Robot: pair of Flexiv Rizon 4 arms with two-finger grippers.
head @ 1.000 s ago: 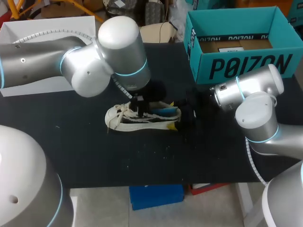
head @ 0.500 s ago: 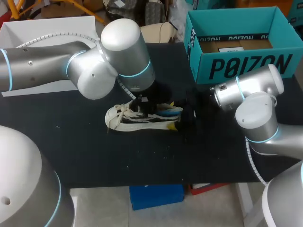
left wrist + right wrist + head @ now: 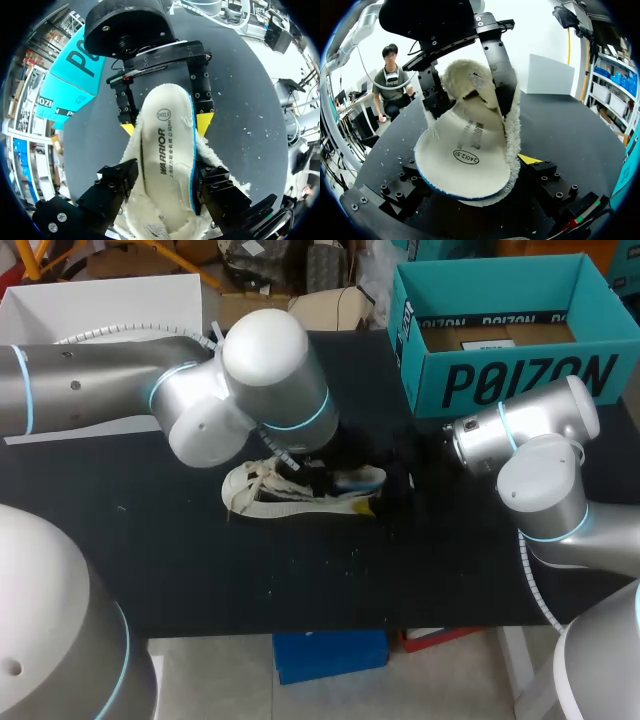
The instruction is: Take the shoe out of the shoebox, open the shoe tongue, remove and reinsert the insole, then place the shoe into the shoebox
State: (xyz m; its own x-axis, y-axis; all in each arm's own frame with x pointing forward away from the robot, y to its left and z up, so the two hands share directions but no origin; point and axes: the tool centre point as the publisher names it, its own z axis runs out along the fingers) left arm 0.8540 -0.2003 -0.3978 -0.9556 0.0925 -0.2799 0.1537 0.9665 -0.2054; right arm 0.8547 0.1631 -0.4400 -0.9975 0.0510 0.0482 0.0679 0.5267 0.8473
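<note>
Centrally in the head view lies a black surface [image 3: 300,580], dotted with small white specks [image 3: 350,555] toward the lower middle of the frame. A teal shoebox [image 3: 510,380] stands open at the upper right, near the far edge. The shoe [image 3: 290,502] lies on its sole at mid-frame, toe toward the left, well apart from the shoebox.

Left arm [image 3: 150,390]: enters from the left of the frame, wrist directly above the middle of the shoe, jaws pointing down. The left jaws are closing on the insole [image 3: 165,150]. In the right wrist view its black fingers [image 3: 497,60] straddle the fleecy insole. The insole's heel end rests at the shoe's heel.

Right arm [image 3: 530,440]: enters from the right of the frame, wrist low and level, jaws aimed left at the shoe's heel. The right jaws clasp the shoe there, one yellow fingertip [image 3: 205,122] against each side of the fleecy collar.

A bare stretch of surface runs between the shoe and the lower edge. In the head view the right arm's wrist overlaps the shoebox wall.
</note>
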